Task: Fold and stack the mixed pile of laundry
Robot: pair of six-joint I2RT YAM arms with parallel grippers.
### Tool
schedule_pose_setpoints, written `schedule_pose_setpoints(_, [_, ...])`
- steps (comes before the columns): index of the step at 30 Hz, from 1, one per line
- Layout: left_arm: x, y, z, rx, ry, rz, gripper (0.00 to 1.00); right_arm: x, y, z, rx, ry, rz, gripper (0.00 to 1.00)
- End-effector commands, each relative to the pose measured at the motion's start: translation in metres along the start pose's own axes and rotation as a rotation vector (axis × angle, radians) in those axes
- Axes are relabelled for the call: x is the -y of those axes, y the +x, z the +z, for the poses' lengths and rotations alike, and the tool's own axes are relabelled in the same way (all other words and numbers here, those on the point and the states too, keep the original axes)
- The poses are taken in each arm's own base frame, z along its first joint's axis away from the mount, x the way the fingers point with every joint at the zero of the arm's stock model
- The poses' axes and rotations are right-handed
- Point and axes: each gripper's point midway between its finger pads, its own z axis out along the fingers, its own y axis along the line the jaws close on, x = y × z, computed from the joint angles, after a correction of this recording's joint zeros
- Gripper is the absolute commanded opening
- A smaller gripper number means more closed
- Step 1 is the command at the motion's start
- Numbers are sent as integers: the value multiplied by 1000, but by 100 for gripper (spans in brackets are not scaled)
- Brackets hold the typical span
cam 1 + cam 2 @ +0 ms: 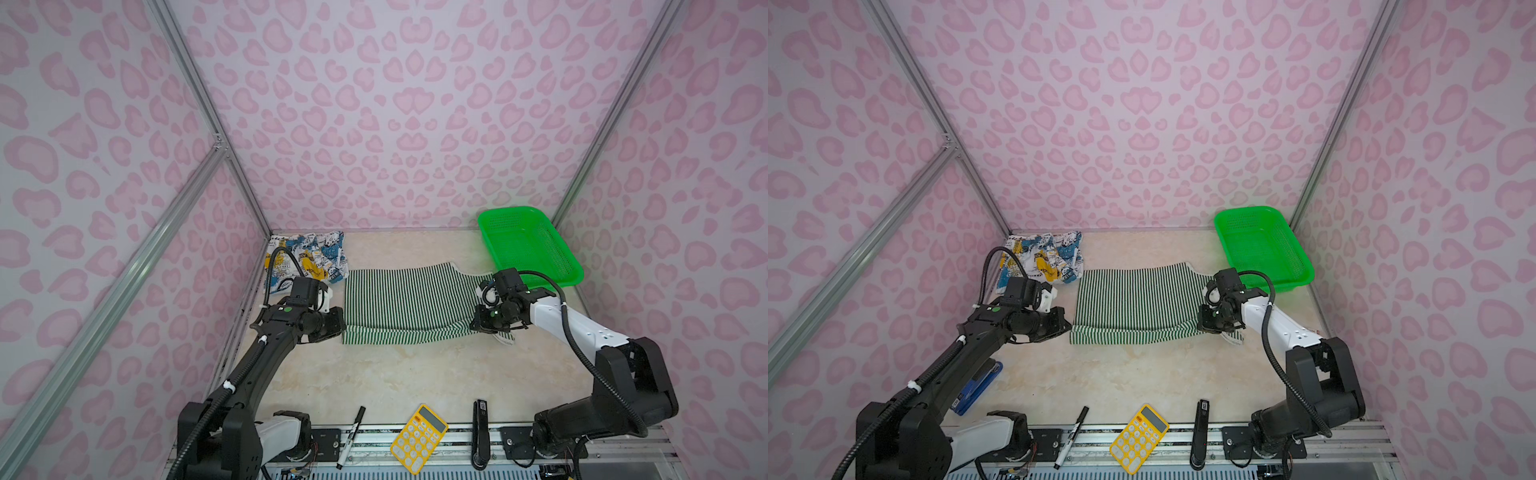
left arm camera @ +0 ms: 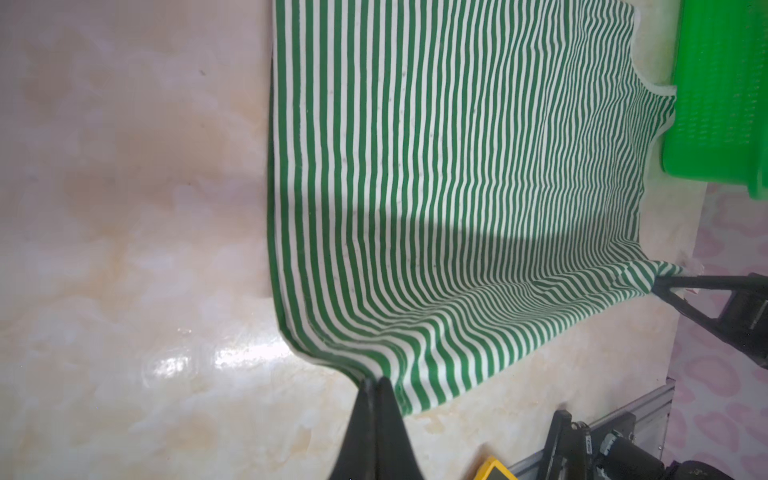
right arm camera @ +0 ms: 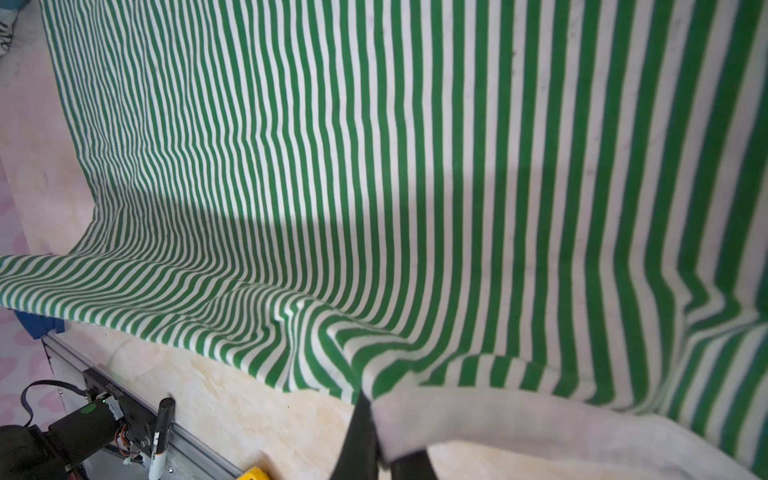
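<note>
Your left gripper [image 2: 375, 384] and right gripper [image 3: 366, 401] each pinch a near corner of the thin, limp striped shirt [image 1: 407, 299], seemingly at its edge, so lift both evenly.

The left arm [image 1: 266, 353] and right arm [image 1: 573, 324] reach forward and low, wrists turned toward each other. The left hand [image 2: 376, 384] and right hand [image 3: 365, 405] each pinch a near corner of the striped garment [image 1: 407, 299], jaws closed.
</note>
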Motion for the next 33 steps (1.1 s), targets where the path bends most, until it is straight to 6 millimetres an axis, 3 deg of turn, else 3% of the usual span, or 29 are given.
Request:
schedule_pose_setpoints(1, [7, -37, 8, 76, 4, 17, 3, 2, -14, 2, 3, 17, -12, 0])
schedule_pose_setpoints(4, [3, -48, 26, 52, -17, 19, 3, 1, -23, 12, -20, 6, -9, 1])
schedule_pose_setpoints(9, [-9, -55, 58, 12, -37, 3, 3, 2, -40, 26, -20, -1, -1, 11])
schedule_pose_setpoints(11, [-17, -58, 68, 6, -71, -9, 3, 3, -48, 26, -10, -1, 2, 19])
schedule_pose_setpoints(16, [-35, -65, 80, 15, -140, -35, 3, 4, -60, 15, 41, 29, -34, 38])
schedule_pose_setpoints(19, [-40, -69, 79, 26, -168, -46, 3, 15, -58, 0, 61, 113, -69, 46])
schedule_pose_setpoints(25, [-53, -70, 77, 24, -233, -37, 3, 41, -24, -25, 64, 256, -88, 57])
schedule_pose_setpoints(33, [-67, -74, 85, 7, -288, -36, 3, 55, 38, -21, 22, 285, -4, 57])
